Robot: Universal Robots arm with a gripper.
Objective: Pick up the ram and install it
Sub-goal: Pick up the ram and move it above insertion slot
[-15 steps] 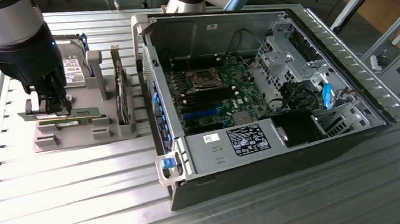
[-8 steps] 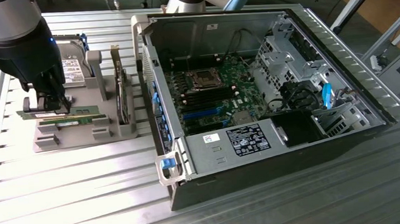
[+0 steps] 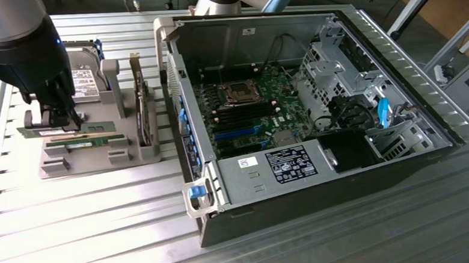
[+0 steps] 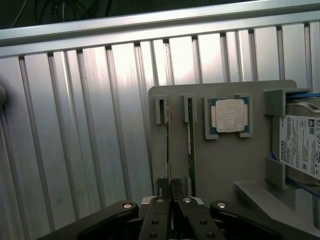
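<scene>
Gripper (image 4: 170,184) clamps the ram (image 4: 168,145) by its thin edge above the gray tray (image 4: 225,165) at the exterior view's left; a straight, untilted carry to the computer seems wisest.

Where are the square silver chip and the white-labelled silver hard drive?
Square silver chip (image 4: 229,116), wrist view, middle of its lid.
White-labelled silver hard drive (image 4: 300,145), wrist view, on its label.

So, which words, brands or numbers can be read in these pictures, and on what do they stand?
"TOSHIBA": white label of the hard drive; its smaller print is too small to read.
Black label on the power supply: too small to read.
White sticker beside it: too blurred to read.
</scene>
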